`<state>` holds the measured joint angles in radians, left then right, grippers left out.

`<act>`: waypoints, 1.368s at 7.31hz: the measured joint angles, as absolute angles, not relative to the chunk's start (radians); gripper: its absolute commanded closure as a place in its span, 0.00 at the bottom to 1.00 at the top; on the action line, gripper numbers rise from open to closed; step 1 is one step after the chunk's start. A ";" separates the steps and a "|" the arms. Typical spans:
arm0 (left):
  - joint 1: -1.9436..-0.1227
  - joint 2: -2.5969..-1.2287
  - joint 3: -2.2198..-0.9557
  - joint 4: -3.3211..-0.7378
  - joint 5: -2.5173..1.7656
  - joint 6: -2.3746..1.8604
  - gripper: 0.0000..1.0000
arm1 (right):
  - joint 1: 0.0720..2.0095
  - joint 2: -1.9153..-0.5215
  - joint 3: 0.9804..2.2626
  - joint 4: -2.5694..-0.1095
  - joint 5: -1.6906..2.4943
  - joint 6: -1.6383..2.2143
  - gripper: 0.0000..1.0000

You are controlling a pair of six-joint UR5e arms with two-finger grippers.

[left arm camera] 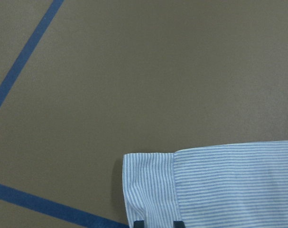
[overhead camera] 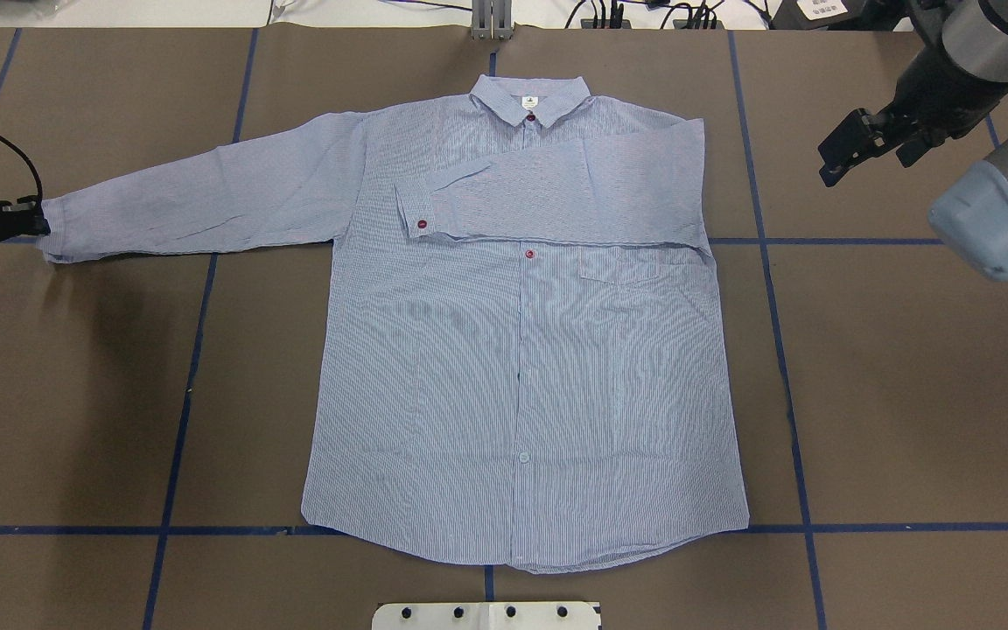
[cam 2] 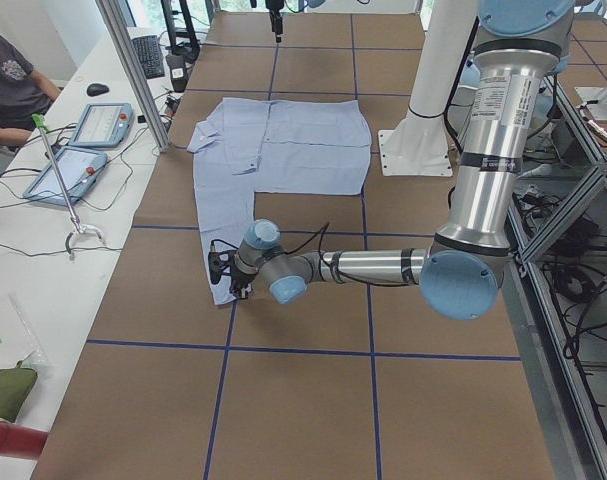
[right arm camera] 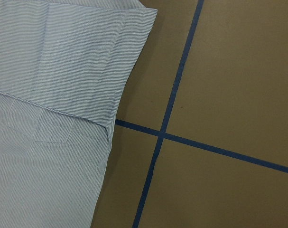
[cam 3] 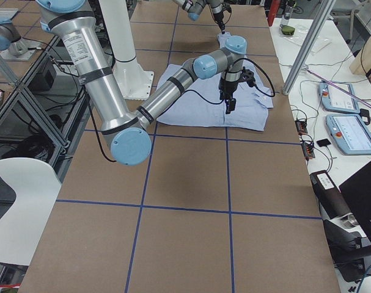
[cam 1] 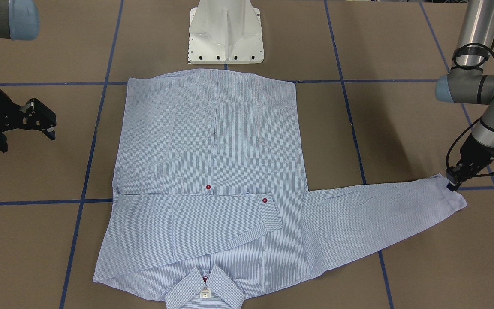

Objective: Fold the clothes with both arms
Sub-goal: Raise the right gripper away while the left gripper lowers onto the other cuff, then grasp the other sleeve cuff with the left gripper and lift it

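Two hands here: left hand pinches the outstretched cuff of the shirt, right hand hangs open, well clear.

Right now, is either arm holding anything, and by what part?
Left gripper seems to pinch the shirt by its outstretched sleeve's cuff; right gripper, jaws open, holds nothing.

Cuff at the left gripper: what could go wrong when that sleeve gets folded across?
1. The left gripper touches the cuff only at its edge; it may slip out mid-swing.
2. The other sleeve lies folded across the chest; dragging this one over could rumple it.
3. The right gripper is open, off the shirt, so nothing pins the body.
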<state>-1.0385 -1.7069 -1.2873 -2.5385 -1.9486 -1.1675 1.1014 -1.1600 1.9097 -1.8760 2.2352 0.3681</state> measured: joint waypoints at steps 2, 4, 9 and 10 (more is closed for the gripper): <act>-1.039 -1.707 -1.311 -2.535 -1.959 -1.166 1.00 | 1.102 -1.161 1.910 -1.876 2.235 0.368 0.00; -1.039 -1.717 -1.356 -2.514 -2.012 -1.173 1.00 | 1.105 -1.170 1.910 -1.876 2.235 0.367 0.00; -1.005 -1.997 -1.508 -2.094 -2.037 -1.342 1.00 | 1.117 -1.246 1.925 -1.876 2.231 0.358 0.00; -0.967 -2.082 -1.516 -2.017 -2.037 -1.420 1.00 | 1.121 -1.267 1.925 -1.876 2.225 0.355 0.00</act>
<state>-0.9675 -2.0824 -1.5157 -2.0174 -2.0371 -1.4198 1.1213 -1.2669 1.9251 -1.8761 2.2254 0.3548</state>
